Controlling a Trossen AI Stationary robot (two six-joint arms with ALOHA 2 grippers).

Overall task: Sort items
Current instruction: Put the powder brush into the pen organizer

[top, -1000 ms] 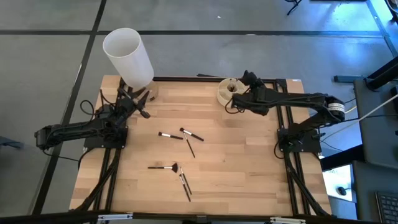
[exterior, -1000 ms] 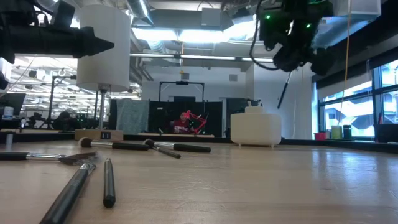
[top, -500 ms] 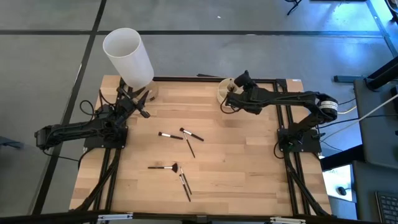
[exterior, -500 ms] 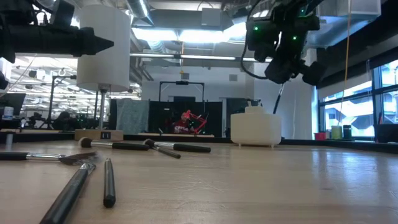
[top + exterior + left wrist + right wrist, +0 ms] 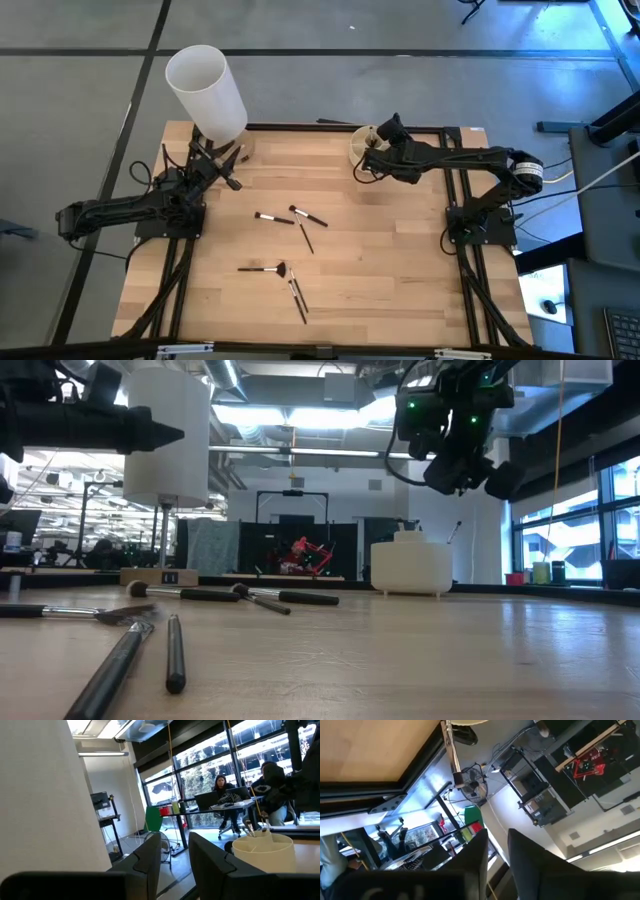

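Several thin black-handled brushes and sticks lie flat mid-table: one pair [image 5: 272,218] [image 5: 308,216], a stick [image 5: 306,238], a fan brush [image 5: 262,268], and two more [image 5: 297,298]. They show close in the low view [image 5: 175,650]. The beige cup [image 5: 358,148] [image 5: 412,568] stands at the far edge with a stick [image 5: 455,532] leaning out of it. My right gripper [image 5: 368,160] [image 5: 462,470] [image 5: 497,834] hovers above the cup, open and holding nothing. My left gripper [image 5: 230,175] [image 5: 174,837] waits open beside the tall white cylinder [image 5: 205,90].
The white cylinder [image 5: 168,435] stands on a small base at the table's far left corner, close to my left arm. Black frame rails [image 5: 455,200] run along both table sides. Bare wood lies between the cup and the scattered brushes. People sit at desks in the room behind.
My right gripper moved toward the table's left until it stood over the beige cup, carrying a thin stick that hung below it. The stick has since dropped and now leans in the cup, with the gripper still above it.
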